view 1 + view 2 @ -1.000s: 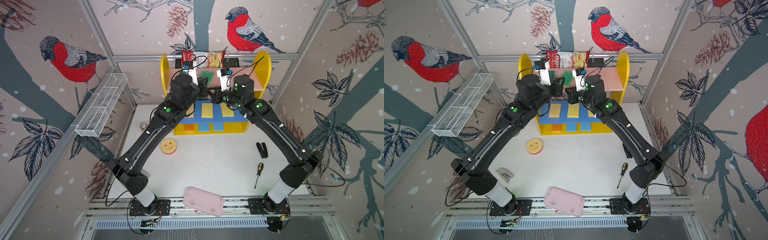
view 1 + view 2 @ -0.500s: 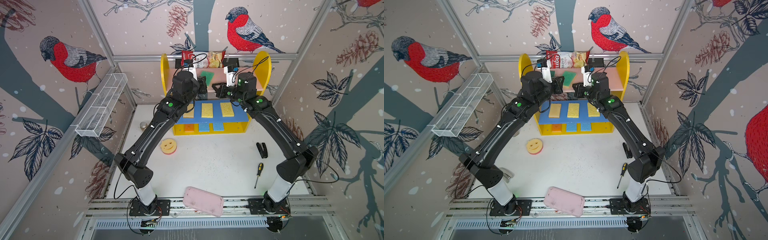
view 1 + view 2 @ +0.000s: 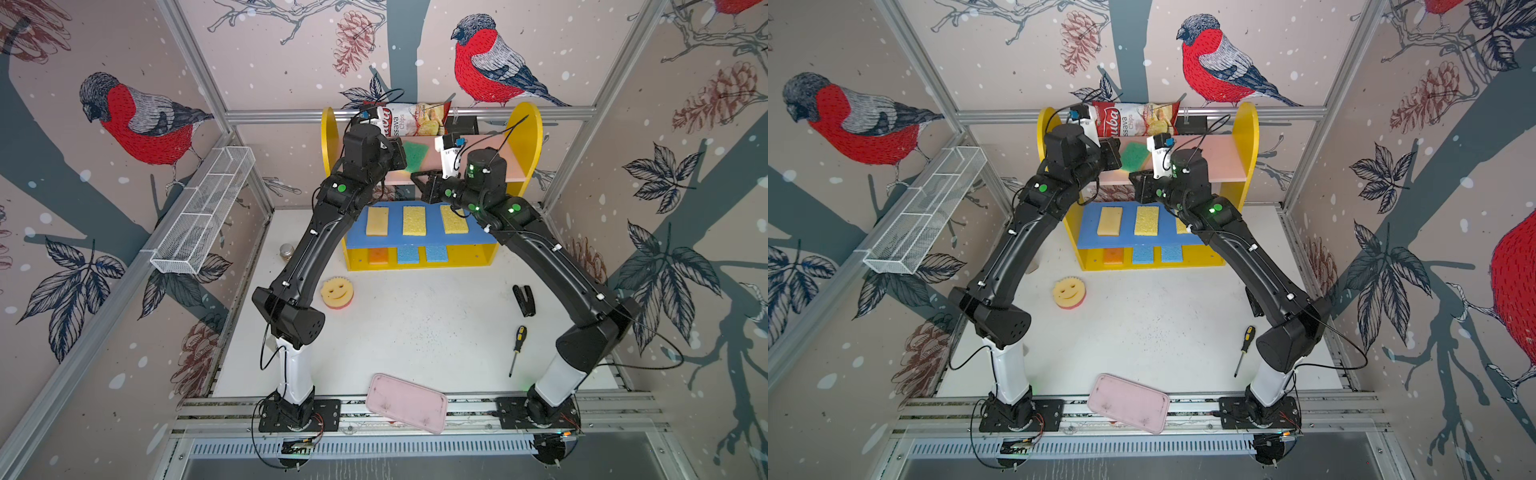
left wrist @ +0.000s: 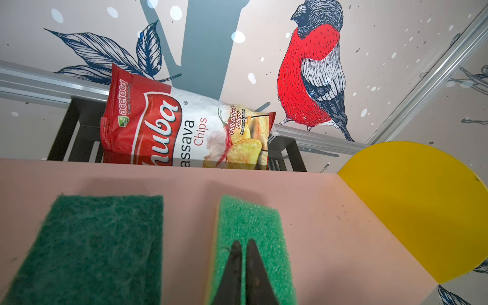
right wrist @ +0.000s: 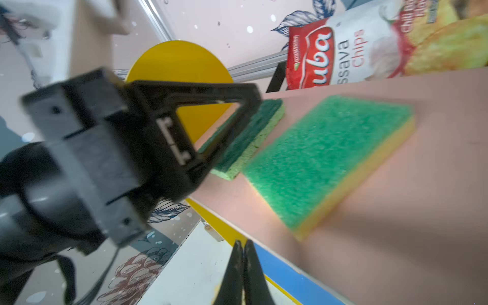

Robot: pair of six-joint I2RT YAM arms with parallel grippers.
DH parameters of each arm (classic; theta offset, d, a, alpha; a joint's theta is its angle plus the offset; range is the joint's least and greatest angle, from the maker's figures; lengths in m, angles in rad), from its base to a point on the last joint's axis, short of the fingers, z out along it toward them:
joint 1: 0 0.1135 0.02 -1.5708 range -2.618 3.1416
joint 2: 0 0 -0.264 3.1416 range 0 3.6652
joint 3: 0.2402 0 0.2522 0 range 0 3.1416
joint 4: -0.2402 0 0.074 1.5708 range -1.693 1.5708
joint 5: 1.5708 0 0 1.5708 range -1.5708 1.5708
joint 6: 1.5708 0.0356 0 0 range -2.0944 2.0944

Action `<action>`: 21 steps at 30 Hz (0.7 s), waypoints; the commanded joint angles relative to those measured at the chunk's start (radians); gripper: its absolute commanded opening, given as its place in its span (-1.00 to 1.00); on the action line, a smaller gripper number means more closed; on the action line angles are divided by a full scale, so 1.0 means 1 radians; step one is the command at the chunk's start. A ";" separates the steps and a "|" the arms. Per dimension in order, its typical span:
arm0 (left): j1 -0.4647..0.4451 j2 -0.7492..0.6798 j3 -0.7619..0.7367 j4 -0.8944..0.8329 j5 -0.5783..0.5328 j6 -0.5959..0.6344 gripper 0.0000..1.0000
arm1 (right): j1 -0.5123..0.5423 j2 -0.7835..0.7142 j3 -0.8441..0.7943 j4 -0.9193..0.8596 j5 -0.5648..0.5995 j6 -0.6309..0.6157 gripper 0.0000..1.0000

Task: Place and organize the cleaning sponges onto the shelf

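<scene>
The shelf [image 3: 528, 137] stands at the back. On its pink upper board [image 4: 317, 211] lie a bright green sponge [image 4: 250, 224] [image 5: 324, 155] [image 3: 415, 154] and a dark green sponge [image 4: 100, 245] [image 5: 245, 142]. My left gripper [image 4: 244, 241] [image 3: 400, 153] is shut over the bright green one, holding nothing. My right gripper [image 5: 243, 241] [image 3: 417, 178] is shut and empty just off the board's front edge. The blue board carries a tan sponge [image 3: 377, 221] and two yellow sponges [image 3: 414, 220]. The base holds an orange sponge [image 3: 378, 255] and two blue sponges [image 3: 408, 254]. The smiley sponge [image 3: 336, 293] lies on the table.
A chips bag [image 3: 409, 120] leans behind the shelf. A white wire rack [image 3: 203, 208] hangs on the left wall. On the table are a small jar [image 3: 286, 250], a black stapler [image 3: 524, 300] and a screwdriver [image 3: 516, 345]. A pink tray [image 3: 406, 402] rests on the front rail.
Both grippers stayed at the pink board's level. My left jaws closed from slightly open. My right gripper stayed at the board's front edge.
</scene>
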 commanded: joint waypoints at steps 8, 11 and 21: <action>0.001 0.033 0.011 -0.026 0.064 -0.026 -0.87 | -0.010 0.100 0.103 -0.007 0.034 -0.037 -1.00; 0.002 0.037 0.011 -0.029 0.069 -0.028 -0.87 | -0.030 0.106 0.105 -0.015 0.036 -0.033 -1.00; 0.001 0.076 0.017 -0.010 0.110 -0.067 -0.87 | -0.072 0.044 0.029 0.004 0.049 -0.030 -1.00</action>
